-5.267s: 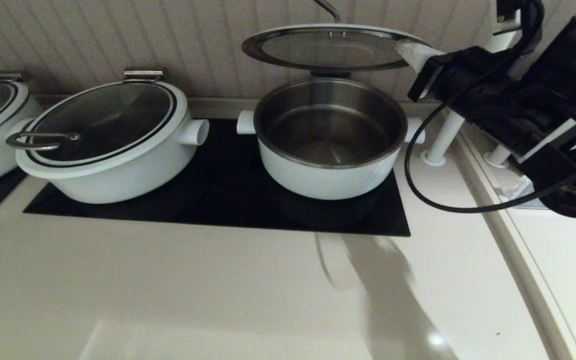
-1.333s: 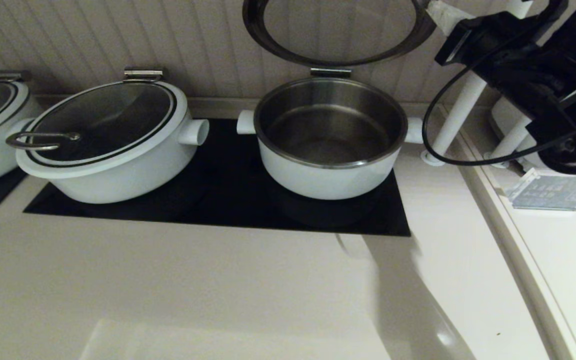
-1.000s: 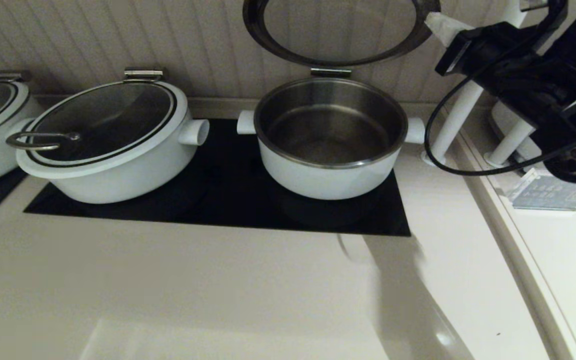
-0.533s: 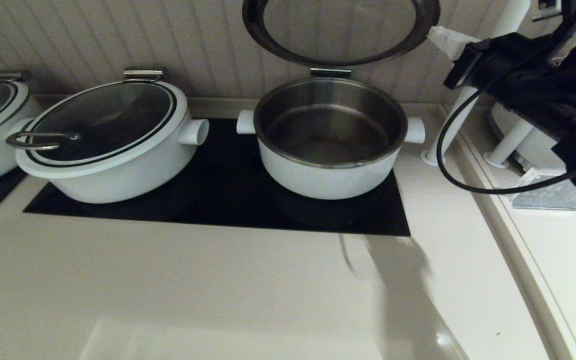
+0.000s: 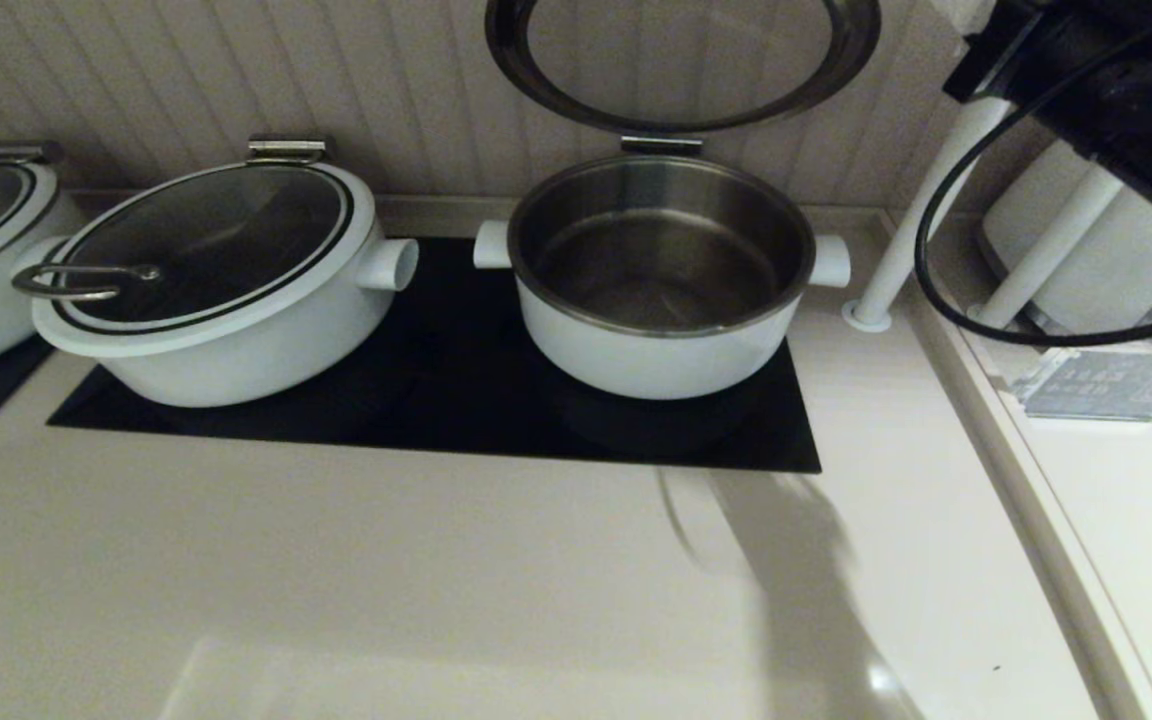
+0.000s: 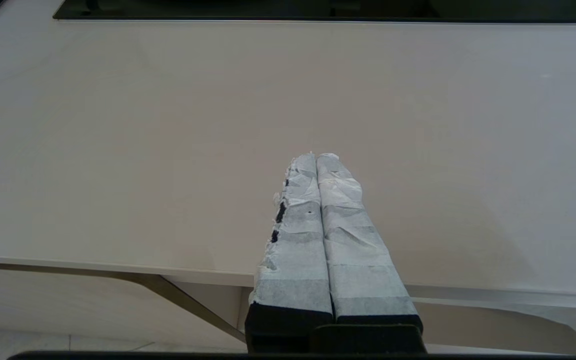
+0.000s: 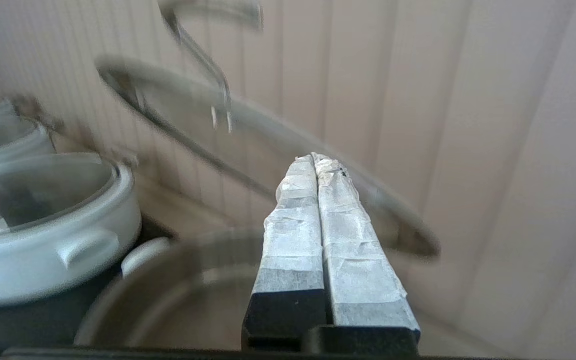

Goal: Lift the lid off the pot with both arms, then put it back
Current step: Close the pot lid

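Standing open at top centre, lid (image 5: 681, 70) above pot (image 5: 658, 280) | both grippers (image 6: 316, 156) (image 7: 314, 157) closed, empty | glass, likely heavy, slippery: taking handle (image 7: 203, 55).

Kitchen counter with a built-in cooktop

A black glass hob (image 5: 456, 400) sits flush in a pale, glossy countertop (image 5: 386, 590) – at 12 o'clock a beadboard wall panel (image 5: 406, 80) backs it. White cooking pots stand on the hob: an open steel-lined pot (image 5: 658, 290) at centre, a wider lidded pot (image 5: 216, 290) at 10 o'clock – cookware and surfaces of a kitchen.
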